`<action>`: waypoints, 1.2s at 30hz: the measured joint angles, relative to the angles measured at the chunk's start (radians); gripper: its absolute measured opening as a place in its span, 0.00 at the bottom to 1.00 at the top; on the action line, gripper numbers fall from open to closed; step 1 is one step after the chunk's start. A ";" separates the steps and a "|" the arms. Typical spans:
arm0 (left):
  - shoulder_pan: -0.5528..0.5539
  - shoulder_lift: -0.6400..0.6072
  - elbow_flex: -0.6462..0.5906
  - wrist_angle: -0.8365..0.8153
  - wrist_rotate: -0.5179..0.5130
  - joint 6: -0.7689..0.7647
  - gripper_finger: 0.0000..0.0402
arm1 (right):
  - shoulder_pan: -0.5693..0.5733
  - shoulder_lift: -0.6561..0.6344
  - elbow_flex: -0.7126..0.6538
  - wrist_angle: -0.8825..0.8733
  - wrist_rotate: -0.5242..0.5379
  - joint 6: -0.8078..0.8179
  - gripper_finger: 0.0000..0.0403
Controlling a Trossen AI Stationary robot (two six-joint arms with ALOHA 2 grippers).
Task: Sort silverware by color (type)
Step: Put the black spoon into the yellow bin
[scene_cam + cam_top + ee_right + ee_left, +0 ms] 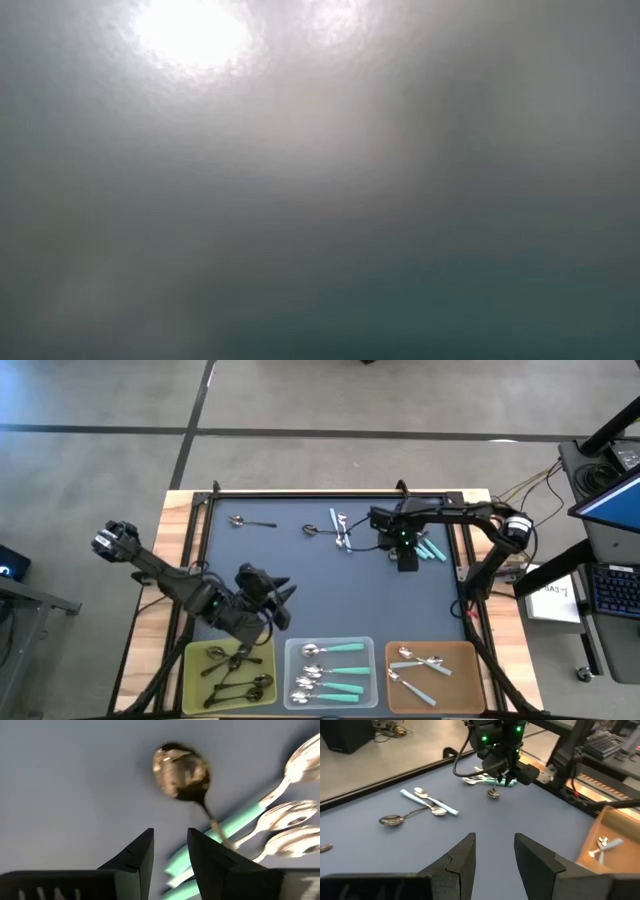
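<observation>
Right wrist view shows the right gripper (170, 852) with jaws apart over a dark all-metal spoon (181, 770) — light, stiff, slippery — best pinched at its thin handle toward 5 o'clock; left gripper (492, 857) likewise parted, empty.

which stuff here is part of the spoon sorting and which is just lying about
Job:
- loose spoons on the mat
- sorted spoons in the trays
- right gripper, left gripper

Lying about:
- keyboard
- paper sheet
- cables

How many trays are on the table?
3, side by side: yellow tray on the left, white tray in the middle, brown tray on the right. None seems hidden.
</observation>
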 joint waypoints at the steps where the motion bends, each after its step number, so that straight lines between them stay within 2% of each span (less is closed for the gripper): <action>1: 0.006 0.000 0.000 0.001 0.000 0.000 0.29 | -0.009 0.001 -0.001 0.010 0.001 -0.023 0.27; 6: 0.021 0.001 0.000 0.002 0.000 0.032 0.29 | -0.045 0.001 -0.005 0.079 0.007 -0.127 0.27; 13: 0.022 0.001 0.000 0.003 0.000 0.082 0.29 | -0.080 0.001 -0.040 0.102 0.013 -0.189 0.27; 22: 0.030 -0.007 0.000 -0.042 -0.002 0.154 0.29 | -0.093 0.002 -0.148 0.267 0.129 -0.279 0.27; 28: 0.031 -0.040 0.000 -0.119 -0.044 0.154 0.29 | -0.093 0.001 -0.174 0.303 0.133 -0.338 0.27; 32: 0.031 -0.051 0.000 -0.152 -0.045 0.154 0.29 | -0.093 -0.001 -0.194 0.309 0.132 -0.386 0.22; 36: 0.031 -0.051 0.000 -0.166 -0.045 0.154 0.29 | -0.092 -0.002 -0.206 0.306 0.127 -0.374 0.12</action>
